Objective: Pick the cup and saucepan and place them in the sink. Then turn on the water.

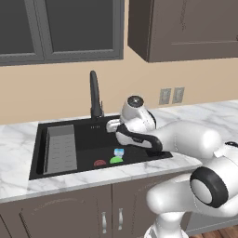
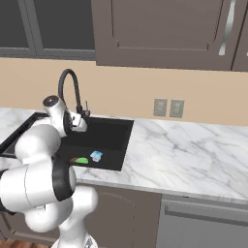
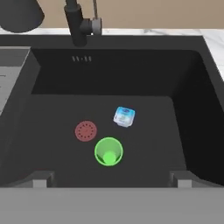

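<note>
The green cup (image 3: 108, 152) stands upright on the floor of the black sink (image 3: 109, 74), beside the red drain (image 3: 85, 131). The base views show the cup (image 1: 116, 160) (image 2: 80, 160) near the basin's front wall. My gripper (image 3: 111, 181) hangs open above the basin, over its front part, with nothing between its fingertips (image 3: 41, 178). It is well above the cup and apart from it. The saucepan and the water are out of view.
A small blue-and-white object (image 3: 124, 117) lies in the basin just behind the cup. The black gooseneck faucet (image 1: 95, 93) rises behind the sink. A grey ribbed rack (image 1: 60, 148) fills the basin's left side. White marble counter (image 2: 184, 150) stretches right.
</note>
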